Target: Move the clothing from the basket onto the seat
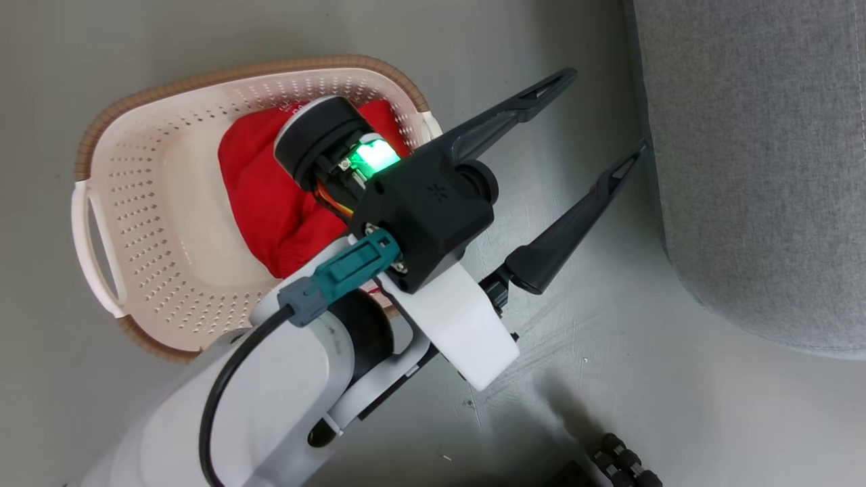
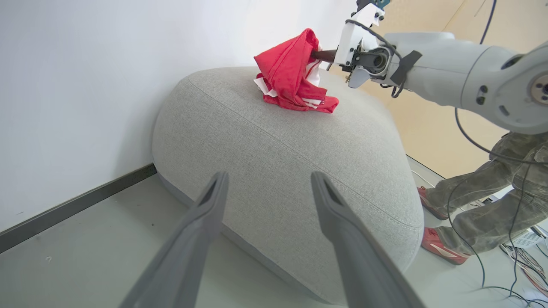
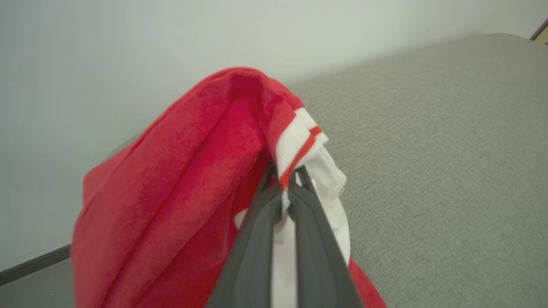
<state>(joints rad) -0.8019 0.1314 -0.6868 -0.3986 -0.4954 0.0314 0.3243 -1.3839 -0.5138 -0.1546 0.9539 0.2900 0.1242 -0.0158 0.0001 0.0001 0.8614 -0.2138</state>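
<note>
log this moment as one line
right gripper: shut on red garment, lower end on seat | left gripper: open, empty | basket: another red garment inside

The clothing [image 2: 291, 72] is bright red with white trim (a red stripe crosses the white cuff). The basket [image 1: 135, 203] is cream, perforated, brown-rimmed; the seat [image 2: 274, 141] is woven grey.

a pale grey floor [image 1: 609, 406] with faint scuffs meets a white wall [image 2: 85, 85] along a dark baseboard [image 2: 77, 205]. a tan panel [image 2: 432, 128] stands further off. a person's legs [image 2: 483, 214], in mottled olive trousers and red shoes [image 2: 443, 250], are bent low. thin cables [image 2: 524, 267] trail on the floor beside them. a black knobbed object [image 1: 626, 463], too cropped to identify, sits at the head view's lower edge.
</note>
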